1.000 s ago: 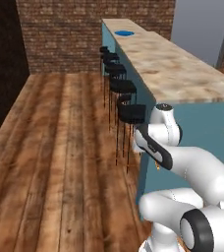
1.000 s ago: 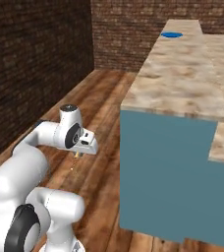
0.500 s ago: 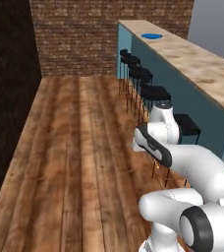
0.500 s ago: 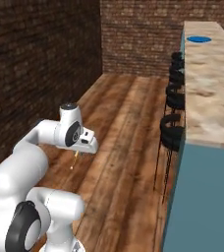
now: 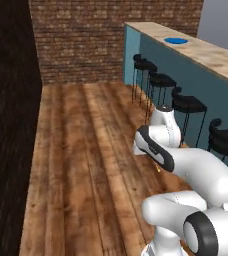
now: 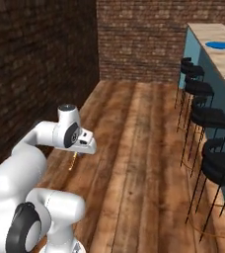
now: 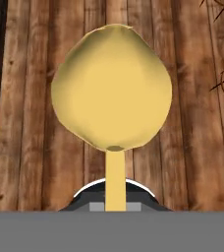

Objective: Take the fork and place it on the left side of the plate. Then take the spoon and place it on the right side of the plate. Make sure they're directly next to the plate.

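Yellow-gold spoon [image 7: 112, 93] is seen close up in the hand view, bowl up, its thin handle running down into the gripper [image 7: 115, 197], which is closed tight on the handle. Wooden plank floor [image 7: 30, 123] is seen behind the bowl. In the right base view the gripper [image 6: 80, 150] is held low beside the arm, well above the floor, and a thin orange-yellow sliver of the spoon [image 6: 72, 161] is seen hanging below it. In the left base view the hand is mostly hidden behind the white arm [image 5: 158, 145]; a small orange bit [image 5: 159, 169] shows at its lower edge, too small to be made out.

Blue plate [image 5: 176, 40] is lying flat on the light stone counter [image 5: 211, 55], far along it, well apart from the robot. It is also seen in the right base view [image 6: 219, 45], near the far part of the counter [image 6: 223, 64]. A teal counter front [image 5: 196, 85] is lined with black bar stools [image 5: 188, 105], also seen at the right of the right base view [image 6: 208, 118]. A brick wall [image 6: 139, 39] closes the room at the back. The fork cannot be made out on the counter.
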Controlling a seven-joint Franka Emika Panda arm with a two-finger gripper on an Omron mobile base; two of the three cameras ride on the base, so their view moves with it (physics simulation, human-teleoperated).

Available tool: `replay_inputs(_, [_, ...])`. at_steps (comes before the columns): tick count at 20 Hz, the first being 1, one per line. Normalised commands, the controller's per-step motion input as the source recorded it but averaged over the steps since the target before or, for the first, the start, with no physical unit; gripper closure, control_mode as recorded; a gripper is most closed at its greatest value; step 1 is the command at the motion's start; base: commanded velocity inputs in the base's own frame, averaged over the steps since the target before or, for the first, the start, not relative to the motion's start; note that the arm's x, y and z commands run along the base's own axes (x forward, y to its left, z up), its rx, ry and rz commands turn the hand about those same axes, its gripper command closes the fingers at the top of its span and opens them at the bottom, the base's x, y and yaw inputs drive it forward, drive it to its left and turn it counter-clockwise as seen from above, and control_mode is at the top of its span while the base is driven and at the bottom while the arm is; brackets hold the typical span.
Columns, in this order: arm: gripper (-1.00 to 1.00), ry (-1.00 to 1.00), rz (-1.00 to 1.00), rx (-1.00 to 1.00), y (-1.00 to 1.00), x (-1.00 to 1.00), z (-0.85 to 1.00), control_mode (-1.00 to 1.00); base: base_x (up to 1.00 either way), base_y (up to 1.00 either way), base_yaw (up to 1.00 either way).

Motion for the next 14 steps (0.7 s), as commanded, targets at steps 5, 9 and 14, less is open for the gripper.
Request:
replay_inputs(5, [1.0, 0.0, 0.0, 0.0, 0.0, 0.0, 0.0, 1.0, 1.0, 0.8, -0.42])
replay_inputs(9, [1.0, 0.0, 0.0, 0.0, 0.0, 0.0, 0.0, 1.0, 1.0, 0.82, -0.47])
replay_inputs(14, [1.0, 0.0, 0.0, 0.0, 0.0, 0.0, 0.0, 1.0, 1.0, 0.95, -0.46])
